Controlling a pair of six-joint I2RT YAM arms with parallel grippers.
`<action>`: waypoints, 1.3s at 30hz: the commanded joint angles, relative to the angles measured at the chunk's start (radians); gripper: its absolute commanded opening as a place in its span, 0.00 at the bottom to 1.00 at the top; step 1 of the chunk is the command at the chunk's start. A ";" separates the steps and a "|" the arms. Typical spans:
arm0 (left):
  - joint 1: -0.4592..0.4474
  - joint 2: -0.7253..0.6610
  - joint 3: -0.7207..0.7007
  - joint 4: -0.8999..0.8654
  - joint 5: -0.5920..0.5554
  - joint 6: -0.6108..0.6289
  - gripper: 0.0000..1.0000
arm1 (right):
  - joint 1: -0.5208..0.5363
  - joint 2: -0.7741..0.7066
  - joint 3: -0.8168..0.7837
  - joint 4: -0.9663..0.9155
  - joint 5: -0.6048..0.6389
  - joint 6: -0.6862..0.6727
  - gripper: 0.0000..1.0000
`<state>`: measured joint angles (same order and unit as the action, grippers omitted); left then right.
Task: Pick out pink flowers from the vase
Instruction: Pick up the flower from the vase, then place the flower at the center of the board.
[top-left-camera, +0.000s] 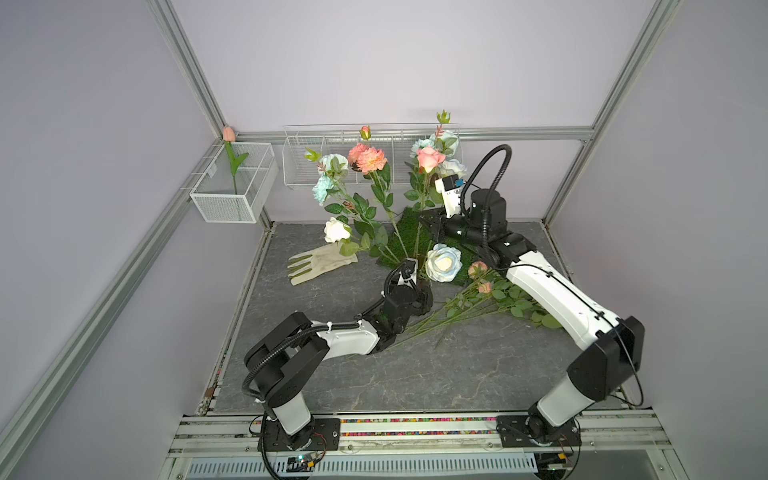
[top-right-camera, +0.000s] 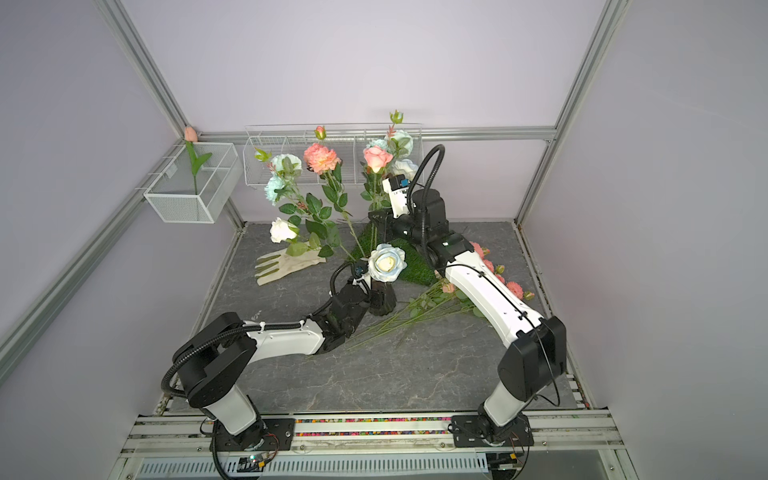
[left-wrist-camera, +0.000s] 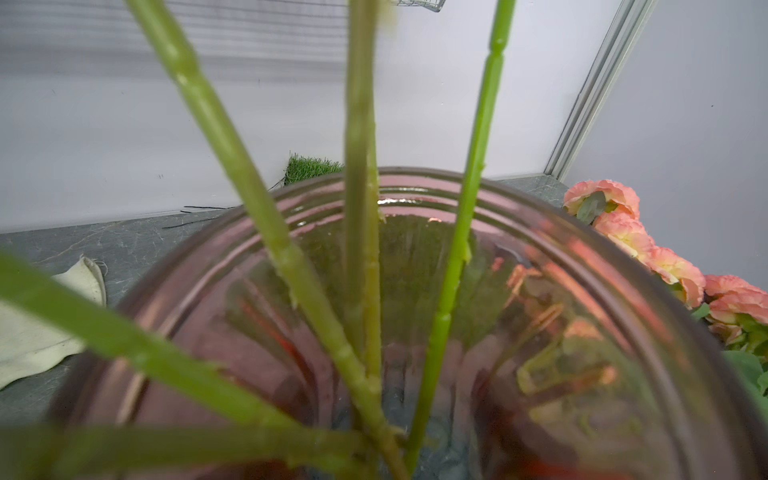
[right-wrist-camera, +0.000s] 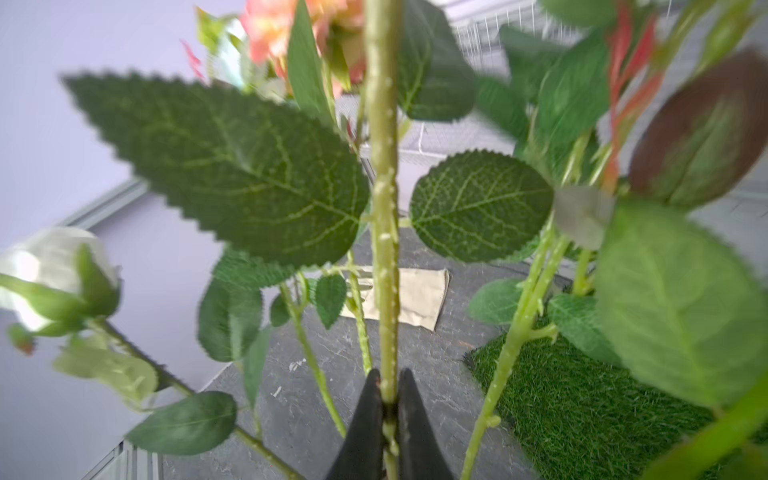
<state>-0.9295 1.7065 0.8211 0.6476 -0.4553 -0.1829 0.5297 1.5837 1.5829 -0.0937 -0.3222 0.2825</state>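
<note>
- Vase of dark brownish-purple ribbed glass (top-right-camera: 384, 303) stands near the middle of the grey slate-look tabletop (top-left-camera: 415, 374), at the front edge of a green fake-grass mat (top-left-camera: 409, 237).
- The left gripper (top-left-camera: 420, 296) is clamped round the vase body. Its wrist view looks straight into the flared mouth, where several green stems fan apart.
- The right gripper (right-wrist-camera: 389, 378) is closed tight above the vase, its black fingers (right-wrist-camera: 365, 424) pinching the thorny green stem of a coral-pink rose (top-left-camera: 430, 158).
- A ruffled salmon-pink bloom (top-left-camera: 370, 160), with a small bud above it, also stands in the vase among pale blue roses (top-left-camera: 444, 262) and a white rose (top-left-camera: 336, 229).
- More salmon-pink sprays (top-right-camera: 515, 289) lie flat on the tabletop near its right edge, partly under the right arm, their long stems stretching back toward the middle.
- A cream fabric glove (top-left-camera: 320, 264) lies flat toward the left edge, beside the mat.
- A peach tulip (top-left-camera: 227, 133) stands in a white mesh basket (top-left-camera: 232, 203) hung on the left wall.
</note>
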 joint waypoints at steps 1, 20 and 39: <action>0.004 0.070 -0.043 -0.266 0.048 -0.073 0.00 | -0.004 -0.098 -0.040 0.025 -0.015 -0.036 0.09; 0.004 0.053 0.005 -0.315 0.043 -0.032 0.00 | -0.457 -0.638 -0.433 -0.228 0.479 0.165 0.06; 0.003 0.060 0.020 -0.327 0.072 -0.019 0.00 | -0.552 -0.243 -0.942 0.413 0.036 0.780 0.14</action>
<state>-0.9295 1.7046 0.8738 0.5434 -0.4438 -0.1696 -0.0181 1.3060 0.6422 0.1890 -0.3008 0.9802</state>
